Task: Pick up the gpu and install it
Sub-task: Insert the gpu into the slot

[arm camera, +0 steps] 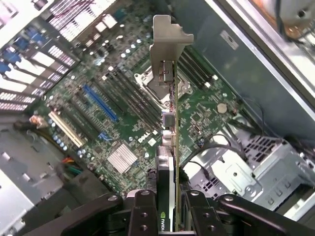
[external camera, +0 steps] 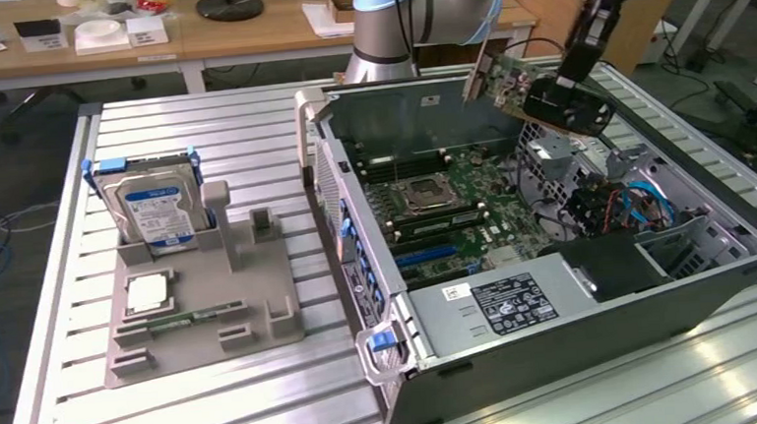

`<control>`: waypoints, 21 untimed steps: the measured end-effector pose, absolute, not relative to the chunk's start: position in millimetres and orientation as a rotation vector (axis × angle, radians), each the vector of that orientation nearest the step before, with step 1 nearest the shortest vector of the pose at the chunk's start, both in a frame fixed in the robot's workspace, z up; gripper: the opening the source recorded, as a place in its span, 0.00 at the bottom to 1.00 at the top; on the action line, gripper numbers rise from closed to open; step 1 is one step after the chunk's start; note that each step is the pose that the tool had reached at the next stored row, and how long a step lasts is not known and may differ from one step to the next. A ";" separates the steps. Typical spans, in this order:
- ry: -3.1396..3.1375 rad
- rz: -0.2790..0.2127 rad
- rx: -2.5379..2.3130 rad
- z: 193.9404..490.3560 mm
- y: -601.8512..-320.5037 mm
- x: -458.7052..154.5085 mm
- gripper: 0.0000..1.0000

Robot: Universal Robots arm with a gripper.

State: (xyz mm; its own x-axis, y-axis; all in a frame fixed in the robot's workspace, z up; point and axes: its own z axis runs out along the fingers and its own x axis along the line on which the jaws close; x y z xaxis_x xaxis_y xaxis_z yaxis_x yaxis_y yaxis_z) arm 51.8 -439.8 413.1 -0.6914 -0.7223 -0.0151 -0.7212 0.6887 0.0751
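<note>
Two views, one card: I've got the gpu [external camera: 528,77] up in the air, tilted, above the far end of the open computer case [external camera: 559,359] and apart from the board inside.
Grip: the gripper [external camera: 559,85] is clenched on the gpu; the wrist view has black fingers [arm camera: 142,216] pressed against both faces of the card.
Exterior view gives me: the whole layout. A hard drive [external camera: 154,208] stands upright in a grey holder [external camera: 196,346] on the slatted table [external camera: 216,133], at the exterior view's left of the case, with a memory stick [external camera: 199,317] standing on its long edge in that holder. The arm's base [external camera: 394,34] rises behind the case.
Wrist view gives me: the card edge-on, its silvery bracket [arm camera: 168,42] at the end away from the camera. The motherboard [arm camera: 206,110] spreads beneath, showing a blue slot [arm camera: 101,103] and a small finned heatsink [arm camera: 121,158].
Hidden: the card's edge crosses the CPU socket [arm camera: 147,83] and covers part of it. The fingers are cut off at the picture's edge. From the exterior view the gripper covers part of the card's face.
Hard to judge: how high the card sits above the slots, looking down the wrist.
Writing: "DELL" in white on the motherboard. There's a green-and-white mark on the card by the fingers, cut off, can't read it. The hard drive's blue label and the case's black-and-white sticker [external camera: 502,303] are too small for me.
</note>
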 end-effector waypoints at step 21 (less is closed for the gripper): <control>-2.662 -0.112 1.616 413.0 -439.8 51.8 0.27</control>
State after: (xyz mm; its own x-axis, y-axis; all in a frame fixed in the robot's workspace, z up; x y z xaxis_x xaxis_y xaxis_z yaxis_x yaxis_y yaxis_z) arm 51.8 -439.8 413.0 -0.4620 -0.8868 -0.0151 -0.8849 0.4597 0.0750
